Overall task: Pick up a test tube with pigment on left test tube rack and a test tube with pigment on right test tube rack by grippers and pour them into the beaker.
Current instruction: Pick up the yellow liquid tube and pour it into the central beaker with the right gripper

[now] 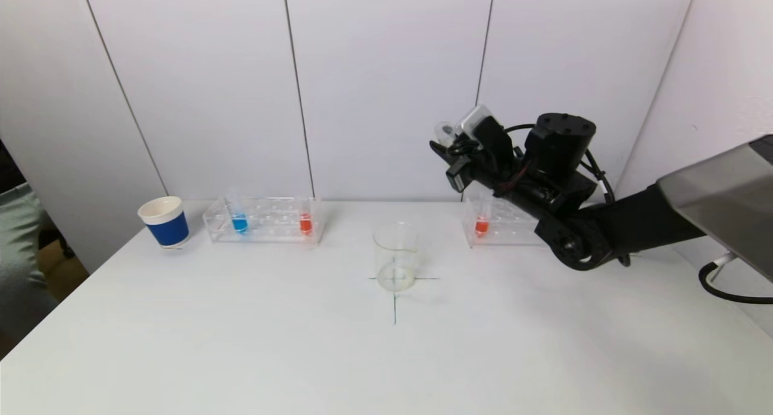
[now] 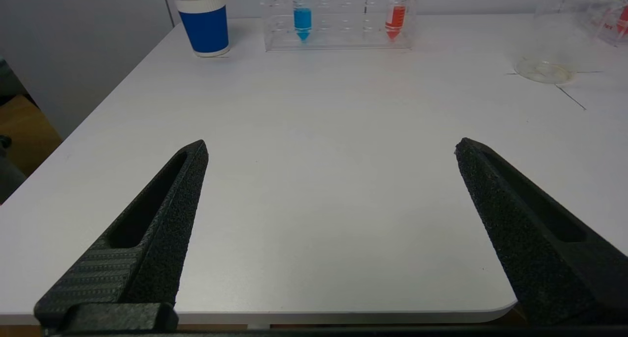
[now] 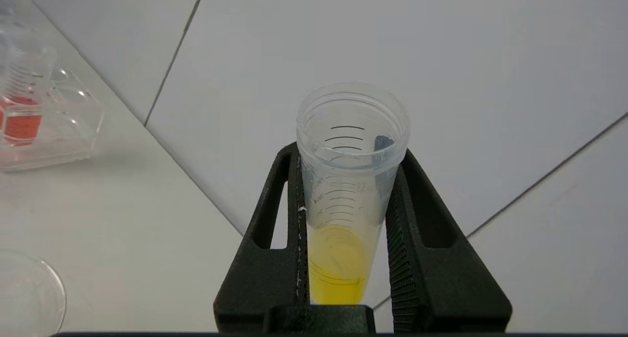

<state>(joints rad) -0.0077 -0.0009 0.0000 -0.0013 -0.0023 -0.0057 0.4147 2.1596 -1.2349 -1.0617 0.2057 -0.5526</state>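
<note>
My right gripper is raised above the right test tube rack, shut on a clear test tube with yellow pigment in its lower part. The tube's open mouth points up and away from the wrist. In that rack stands a tube with red pigment. The left test tube rack holds a blue-pigment tube and a red-pigment tube. The glass beaker stands on a cross mark at the table's middle. My left gripper hovers open over the table's near edge, nothing between its fingers.
A blue paper cup with a white rim stands left of the left rack. The white table ends at a wall of white panels behind the racks. A black cable lies at the far right.
</note>
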